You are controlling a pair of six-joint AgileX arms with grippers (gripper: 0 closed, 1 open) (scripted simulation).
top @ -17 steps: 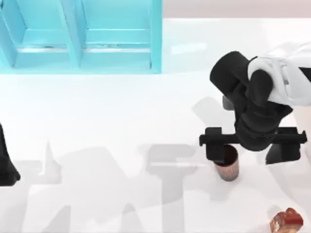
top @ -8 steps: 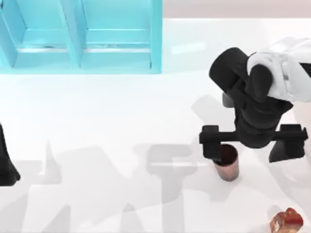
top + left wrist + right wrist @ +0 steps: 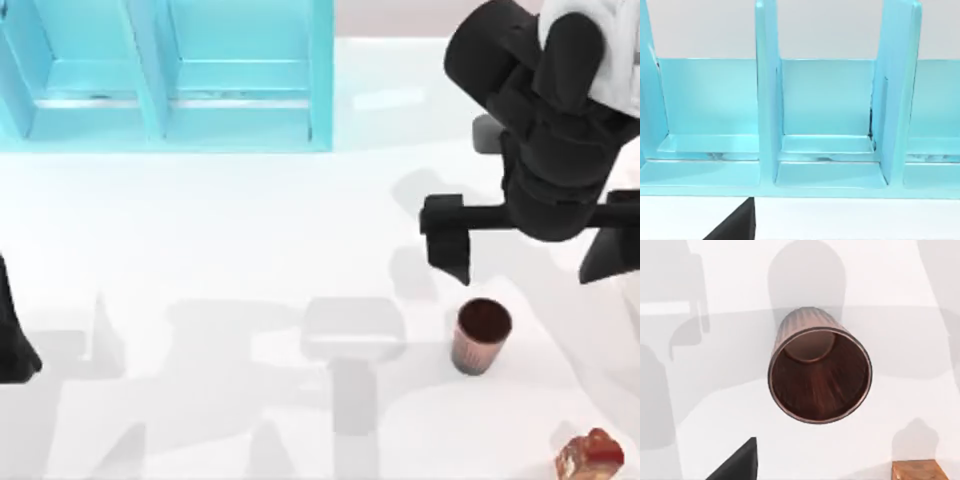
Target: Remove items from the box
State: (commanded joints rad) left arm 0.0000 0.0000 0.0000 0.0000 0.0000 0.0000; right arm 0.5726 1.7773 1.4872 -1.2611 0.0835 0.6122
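We are at a rendered simulation bench, not a lived-in room: a bare, glossy white table point(image 3: 220, 260) carries flat soft shadows, and a plain pale wall stands behind it. A turquoise compartmented box point(image 3: 170, 75) with smooth, uniform dividers sits at the far left, and black-and-white AgileX arms reach over the surface.

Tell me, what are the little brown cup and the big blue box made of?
The cup looks like wood or wood-look plastic: its dark reddish-brown inside shows streaky grain, and its pinkish sides have fine ribs. It looks matte. The blue box looks like painted wood or hard plastic: flat, even turquoise walls with soft shiny patches on its floor. The pictures leave both open.
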